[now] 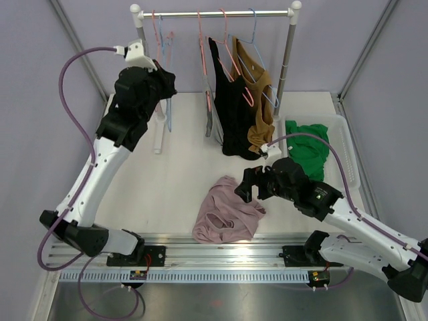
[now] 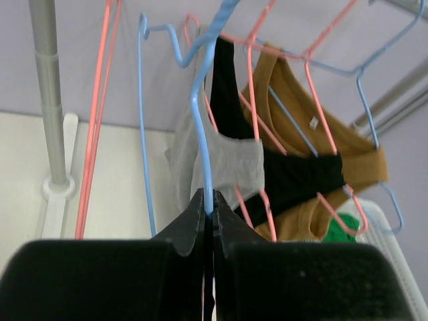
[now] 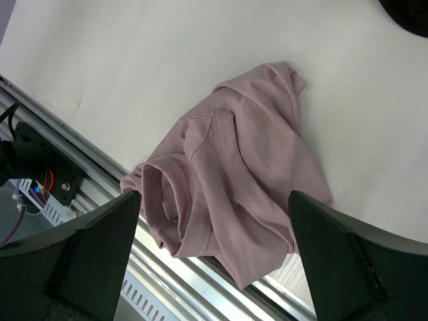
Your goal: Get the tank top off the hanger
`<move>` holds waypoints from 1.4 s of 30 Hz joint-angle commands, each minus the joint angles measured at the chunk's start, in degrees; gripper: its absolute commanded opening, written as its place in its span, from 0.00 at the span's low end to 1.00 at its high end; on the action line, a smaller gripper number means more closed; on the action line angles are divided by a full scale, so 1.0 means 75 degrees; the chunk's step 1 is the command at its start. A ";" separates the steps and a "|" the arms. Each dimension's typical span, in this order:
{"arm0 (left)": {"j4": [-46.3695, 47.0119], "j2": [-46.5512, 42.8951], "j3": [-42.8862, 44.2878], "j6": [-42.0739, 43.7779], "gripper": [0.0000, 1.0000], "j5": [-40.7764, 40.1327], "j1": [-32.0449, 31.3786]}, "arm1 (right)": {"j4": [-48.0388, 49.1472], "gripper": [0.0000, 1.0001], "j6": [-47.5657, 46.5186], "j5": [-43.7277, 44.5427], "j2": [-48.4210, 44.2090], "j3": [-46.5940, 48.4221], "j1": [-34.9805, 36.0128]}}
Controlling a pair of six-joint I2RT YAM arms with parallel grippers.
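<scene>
The left pincer is clamped shut on the wire of a blue hanger, up near the clothes rail. The right pincer hovers with its fingers spread wide above the pink tank top. The top lies crumpled on the white tabletop, off any hanger.

Tank top on table, near front edge; rack behind; bin at right.

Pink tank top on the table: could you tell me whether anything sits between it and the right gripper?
Nothing visible does. The right gripper hangs open directly over the pink tank top, which lies crumpled on the table; the hanging black top is well off to one side.
</scene>
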 commanded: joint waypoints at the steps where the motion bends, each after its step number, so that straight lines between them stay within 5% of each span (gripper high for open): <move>1: -0.0112 0.0969 0.1551 -0.0092 0.00 0.0711 0.0380 | 0.0280 1.00 0.0004 0.0256 -0.0476 -0.0149 0.0044; 11: 0.0274 0.3220 0.3590 -0.0080 0.00 0.1660 0.1236 | -0.0070 0.99 -0.0042 -0.0013 -0.1040 -0.0115 0.0044; 20: 0.0274 0.3937 0.3757 -0.0197 0.00 0.2165 0.1518 | 0.0176 0.99 -0.0101 -0.0294 -0.1111 -0.0595 0.0044; 23: 0.0496 0.3563 0.3254 -0.0291 0.16 0.2188 0.1518 | 0.0304 0.99 -0.0242 -0.0691 -0.0736 -0.0514 0.0056; 25: 0.0544 0.3375 0.3042 -0.0314 0.37 0.2223 0.1518 | 0.0281 0.99 -0.0358 -0.0902 -0.0245 -0.0350 0.0044; 33: -0.0088 0.2251 0.2937 -0.0221 0.73 0.2727 0.1483 | 0.0222 0.99 -0.0348 -0.0283 0.2190 0.0247 0.0407; 34: -0.0182 0.1889 0.2832 -0.0186 0.92 0.2785 0.1471 | 0.0246 0.99 -0.0347 -0.0131 0.2415 0.0283 0.0640; 35: -0.0368 0.1677 0.2634 -0.0104 0.99 0.2879 0.1471 | 0.0258 1.00 -0.0359 -0.0130 0.2649 0.0330 0.0770; 42: -0.1050 -0.0163 0.1193 -0.0080 0.99 0.2704 0.1447 | 0.0200 1.00 -0.0394 0.0982 0.4827 0.1032 0.1708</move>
